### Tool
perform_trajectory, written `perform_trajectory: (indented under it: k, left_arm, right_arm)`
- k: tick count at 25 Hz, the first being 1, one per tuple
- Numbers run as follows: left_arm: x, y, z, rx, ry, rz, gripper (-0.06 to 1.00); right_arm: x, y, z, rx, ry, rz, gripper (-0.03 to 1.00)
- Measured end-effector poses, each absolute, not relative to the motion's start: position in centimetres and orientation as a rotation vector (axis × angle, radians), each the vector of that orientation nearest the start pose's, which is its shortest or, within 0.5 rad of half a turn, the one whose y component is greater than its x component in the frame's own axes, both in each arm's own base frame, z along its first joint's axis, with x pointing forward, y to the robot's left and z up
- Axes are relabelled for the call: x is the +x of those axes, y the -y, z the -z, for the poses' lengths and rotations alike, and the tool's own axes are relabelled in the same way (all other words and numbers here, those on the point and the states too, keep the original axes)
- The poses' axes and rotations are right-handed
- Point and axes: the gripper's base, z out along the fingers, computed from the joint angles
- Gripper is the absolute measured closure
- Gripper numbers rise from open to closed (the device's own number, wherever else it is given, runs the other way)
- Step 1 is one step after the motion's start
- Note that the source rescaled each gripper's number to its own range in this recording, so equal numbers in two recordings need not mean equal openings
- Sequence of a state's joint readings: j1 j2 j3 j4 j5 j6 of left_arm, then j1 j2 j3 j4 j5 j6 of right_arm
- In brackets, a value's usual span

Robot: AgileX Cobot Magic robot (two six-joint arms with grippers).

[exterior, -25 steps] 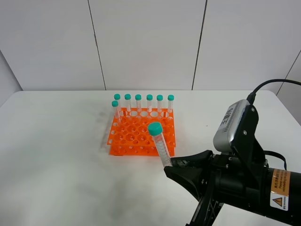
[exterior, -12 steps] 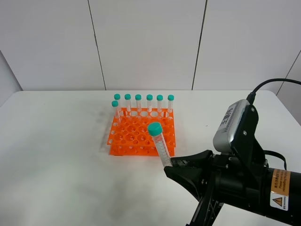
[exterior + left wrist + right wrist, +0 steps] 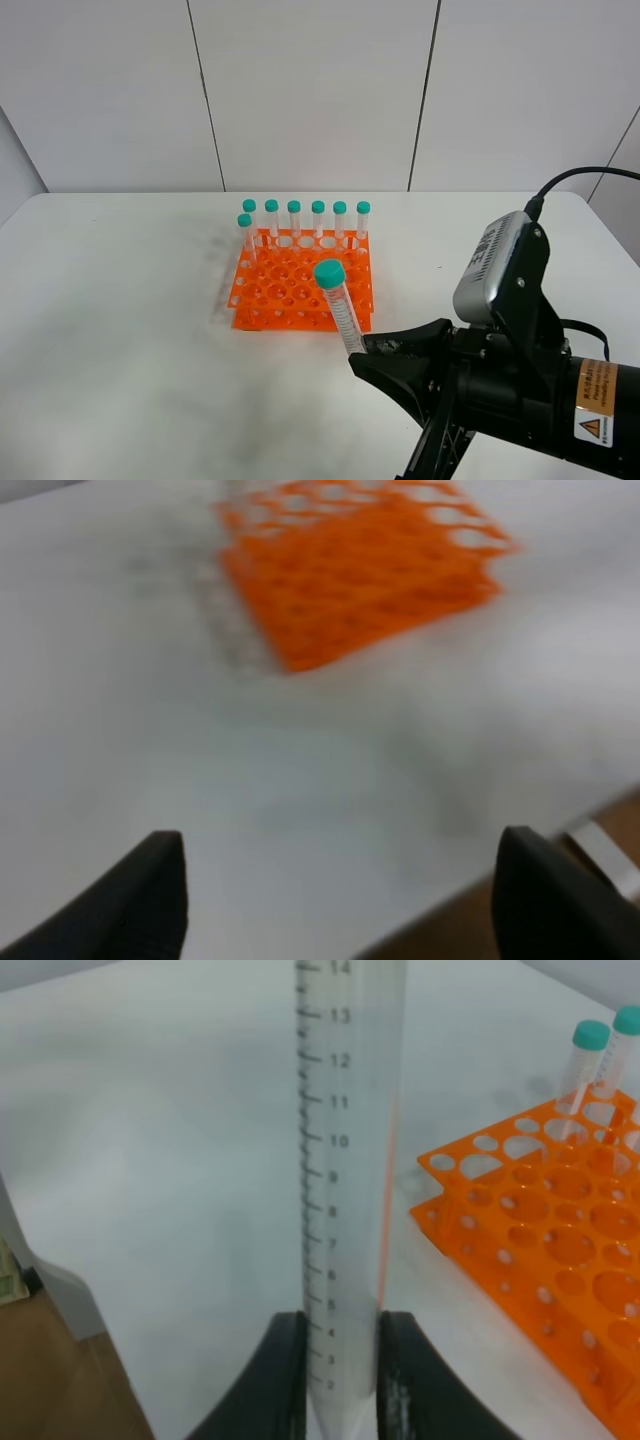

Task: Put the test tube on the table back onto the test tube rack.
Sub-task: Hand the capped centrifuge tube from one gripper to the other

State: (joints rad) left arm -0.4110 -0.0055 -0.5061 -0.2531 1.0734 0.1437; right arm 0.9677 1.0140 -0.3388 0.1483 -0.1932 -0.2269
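Test tube point(image 3: 345, 1160): printed scale reads 2 to 14; cap cut off in right wrist view. Right gripper point(image 3: 340, 1365) clamped on tube's lower end. Tube held tilted over table point(image 3: 120, 300), teal cap up, near front edge of test tube rack point(image 3: 300, 290). Warning label point(image 3: 594, 418) on right arm: text too small to read. Left wrist view blurred; left gripper point(image 3: 335, 890) spread wide, nothing between fingers. Rack holds seven capped tubes point(image 3: 317, 218): six along back row, one at left of next row.
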Motion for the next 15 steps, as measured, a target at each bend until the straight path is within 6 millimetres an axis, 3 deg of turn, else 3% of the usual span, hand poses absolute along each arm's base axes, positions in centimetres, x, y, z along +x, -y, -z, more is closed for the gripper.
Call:
perform_trajectory:
  k: [9, 15]
  left_arm:
    - [-0.9, 2.0, -31.2, 0.427, -1.662, 0.718, 0.34]
    - [1.7, 4.5, -31.6, 0.533, -1.746, 0.796, 0.34]
  right_arm:
    - [10.9, -15.4, -22.7, -0.987, -1.751, -0.548, 0.95]
    - [10.9, -15.4, -22.7, -0.986, -1.750, -0.549, 0.95]
